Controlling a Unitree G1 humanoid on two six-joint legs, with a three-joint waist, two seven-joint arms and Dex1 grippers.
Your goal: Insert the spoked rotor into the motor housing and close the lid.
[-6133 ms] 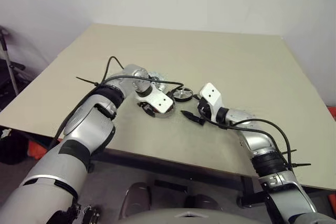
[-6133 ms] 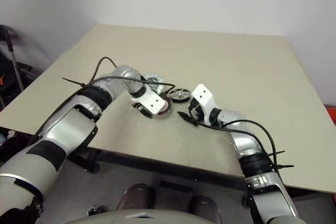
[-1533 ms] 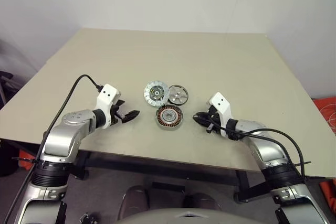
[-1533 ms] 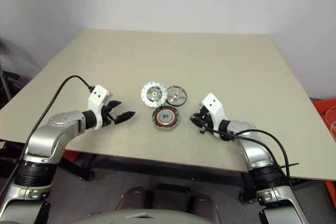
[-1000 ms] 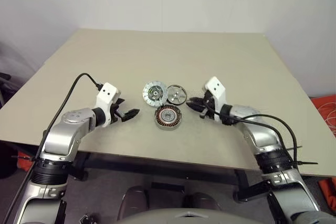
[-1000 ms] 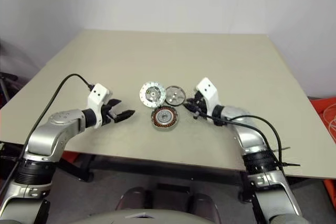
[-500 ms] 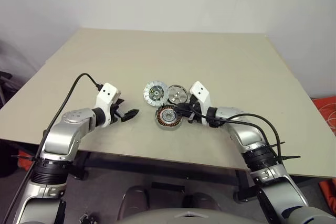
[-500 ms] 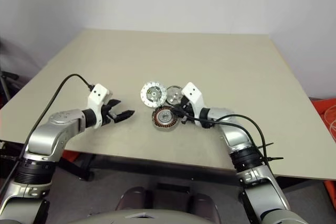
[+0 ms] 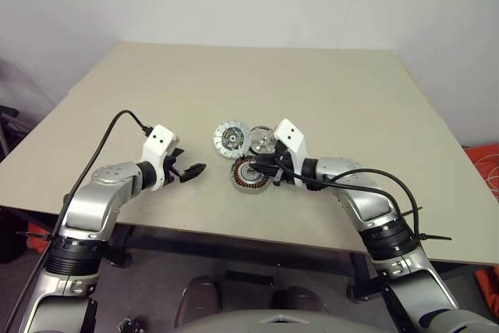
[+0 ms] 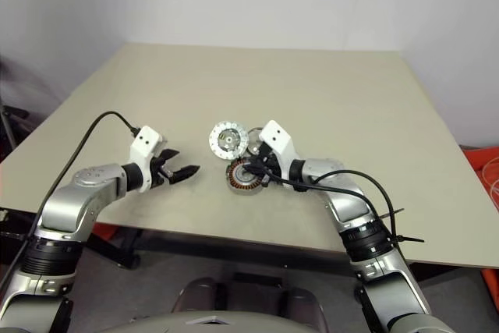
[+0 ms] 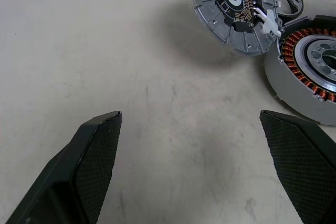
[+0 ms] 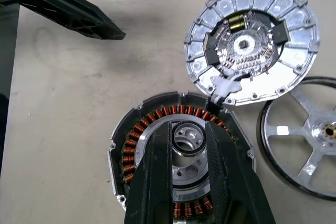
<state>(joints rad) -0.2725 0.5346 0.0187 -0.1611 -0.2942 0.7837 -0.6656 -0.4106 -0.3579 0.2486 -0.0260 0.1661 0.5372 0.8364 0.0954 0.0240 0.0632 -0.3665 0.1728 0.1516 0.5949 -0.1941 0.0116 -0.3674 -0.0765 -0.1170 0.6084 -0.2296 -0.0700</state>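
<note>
Right wrist view: my right gripper (image 12: 191,153) has swung in over the motor housing (image 12: 178,148), fingers clenched around a small black ring, nearly touching the hub. Left gripper (image 9: 192,168) hangs released. Spoked rotor (image 12: 304,137) and lid (image 12: 251,43) lie on the surface.

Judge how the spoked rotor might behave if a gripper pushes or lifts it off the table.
The spoked rotor looks like rigid, shiny metal, so probably stiff and slippery between fingers. Lying flat on the table, it would likely slide rather than roll; stood on edge, it could roll.
</note>
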